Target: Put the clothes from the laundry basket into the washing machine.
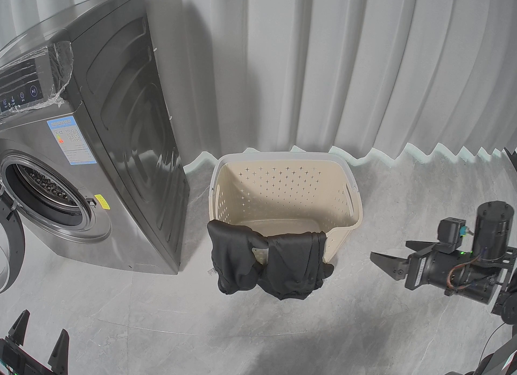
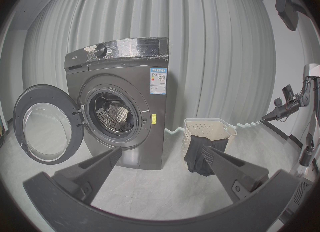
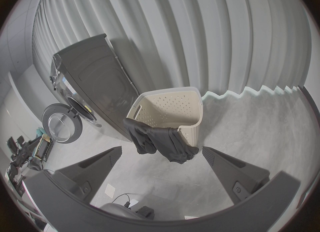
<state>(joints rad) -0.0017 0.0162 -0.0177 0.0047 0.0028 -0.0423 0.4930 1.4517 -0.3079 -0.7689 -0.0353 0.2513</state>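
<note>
Dark garment [image 1: 269, 263] draped over near rim of basket [image 1: 285, 185], beside open-doored washer [image 1: 124, 139] | left gripper [image 1: 43, 325], right gripper [image 1: 389, 249] both wide, empty, well apart from it | best: pinch bunched cloth at rim, lift clear.

Right pincer [image 1: 389, 249] dark grey, triangular fingers [image 1: 386, 264]; copper cable [image 1: 458, 271], black motor [image 1: 493, 225]
</note>
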